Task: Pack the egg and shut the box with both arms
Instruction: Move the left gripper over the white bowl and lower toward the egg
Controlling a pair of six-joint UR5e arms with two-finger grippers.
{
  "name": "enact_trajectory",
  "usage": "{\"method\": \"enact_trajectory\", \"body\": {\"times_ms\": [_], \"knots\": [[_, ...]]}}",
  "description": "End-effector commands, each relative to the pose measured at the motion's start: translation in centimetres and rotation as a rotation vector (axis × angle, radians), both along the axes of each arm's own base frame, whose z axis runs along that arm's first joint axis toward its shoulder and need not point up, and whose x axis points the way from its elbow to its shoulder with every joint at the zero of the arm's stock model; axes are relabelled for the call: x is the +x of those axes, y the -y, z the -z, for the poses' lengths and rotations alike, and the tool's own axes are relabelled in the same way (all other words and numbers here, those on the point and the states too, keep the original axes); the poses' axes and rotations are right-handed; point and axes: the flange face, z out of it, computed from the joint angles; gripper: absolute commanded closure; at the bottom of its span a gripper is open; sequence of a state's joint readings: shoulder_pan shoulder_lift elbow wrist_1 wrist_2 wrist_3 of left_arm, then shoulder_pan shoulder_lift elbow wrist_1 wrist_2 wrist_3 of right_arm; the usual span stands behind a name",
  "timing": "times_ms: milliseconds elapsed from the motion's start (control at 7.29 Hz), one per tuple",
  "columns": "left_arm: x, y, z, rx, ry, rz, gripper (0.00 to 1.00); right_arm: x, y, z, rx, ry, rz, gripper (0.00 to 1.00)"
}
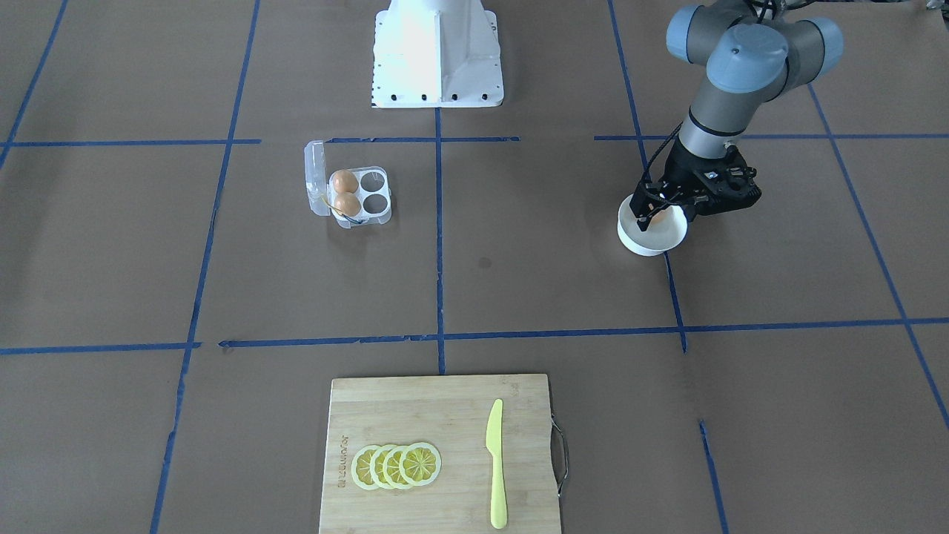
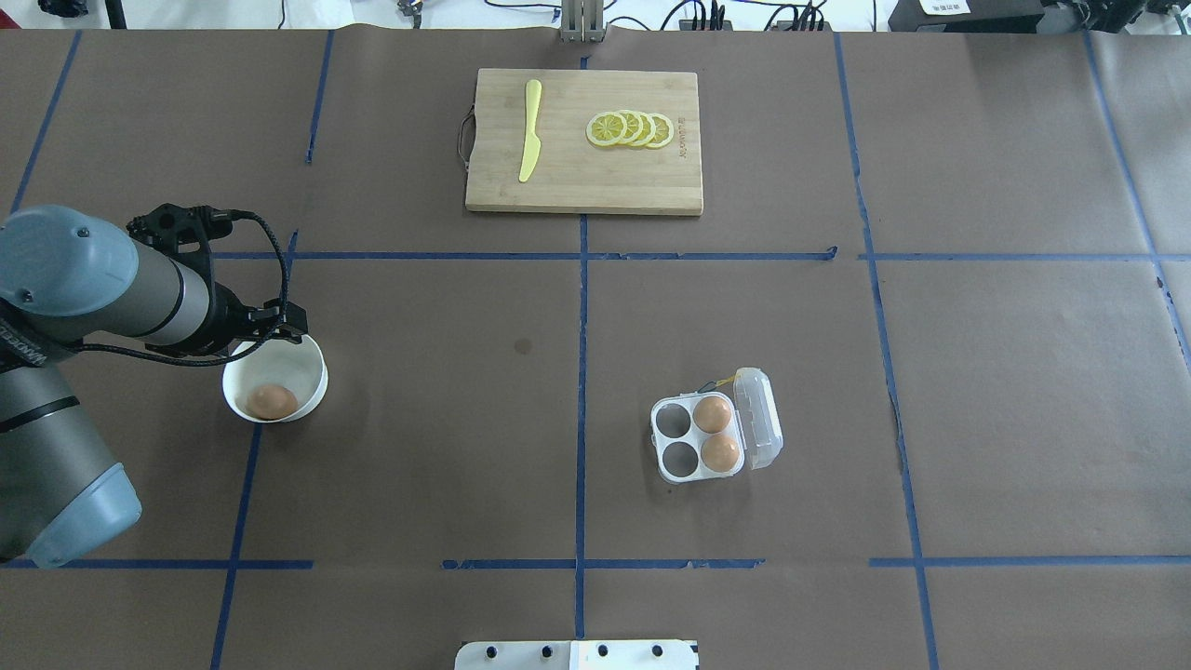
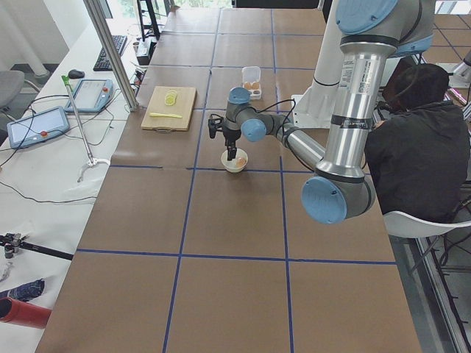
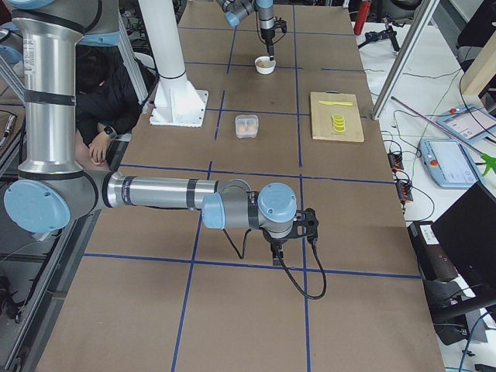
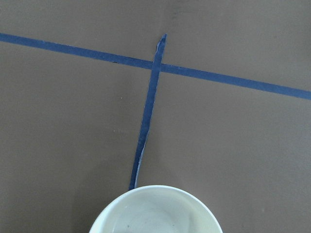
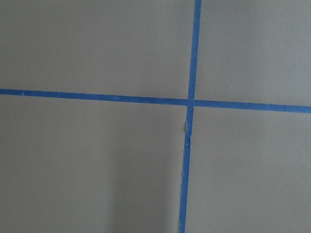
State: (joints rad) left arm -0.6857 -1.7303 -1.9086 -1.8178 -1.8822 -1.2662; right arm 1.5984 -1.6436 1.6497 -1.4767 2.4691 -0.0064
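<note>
Overhead exterior view, finding one: the egg (image 2: 272,401) to be packed lies loose in the bottom of a white bowl (image 2: 316,365) on the robot's left half of the table (image 2: 419,419). The bowl's wall keeps it from rolling. The left claw (image 1: 653,211) hangs above the bowl, pointing down, and does not hold the egg. Its fingers are spread. Its own wrist camera shows only the bowl's rim and bare table.

Finding two: the box (image 2: 677,442) sits right of centre, well apart from the bowl. Its lid (image 2: 761,430) is folded back on the side away from the bowl, so the four cups lie exposed. Two eggs (image 2: 713,414) fill the cups next to the lid. The two cups nearer the left arm (image 2: 112,298) are empty, which leaves that arm an unobstructed approach.

Finding three: the right claw (image 4: 277,252) shows only in the exterior right view, pointing down over a tape crossing (image 6: 189,102), well apart from the box. Its state cannot be told. Judgement: it is parked out of the way until the lid needs closing.

Assessment: the task stands at the pick stage, with transfer and closing not yet done. A cutting board (image 2: 651,177) with a knife (image 2: 530,130) and lemon slices (image 2: 631,129) plays no part.
</note>
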Motion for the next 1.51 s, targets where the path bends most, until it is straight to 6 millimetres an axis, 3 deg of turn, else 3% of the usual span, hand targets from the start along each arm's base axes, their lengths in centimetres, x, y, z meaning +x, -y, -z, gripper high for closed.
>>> {"method": "enact_trajectory", "body": {"times_ms": [0,549,1371], "knots": [[0.9,-0.6,-0.3,-0.005,0.005,-0.017,0.13,0.0,0.0,0.1,0.002,0.001,0.0,0.0],[2.6,-1.5,-1.7,-0.023,0.027,-0.045,0.15,0.0,0.0,0.2,0.002,0.001,0.0,0.0],[4.6,-3.6,-2.0,-0.085,0.035,-0.047,0.16,0.0,-0.4,0.4,0.008,0.002,0.001,0.0]]}}
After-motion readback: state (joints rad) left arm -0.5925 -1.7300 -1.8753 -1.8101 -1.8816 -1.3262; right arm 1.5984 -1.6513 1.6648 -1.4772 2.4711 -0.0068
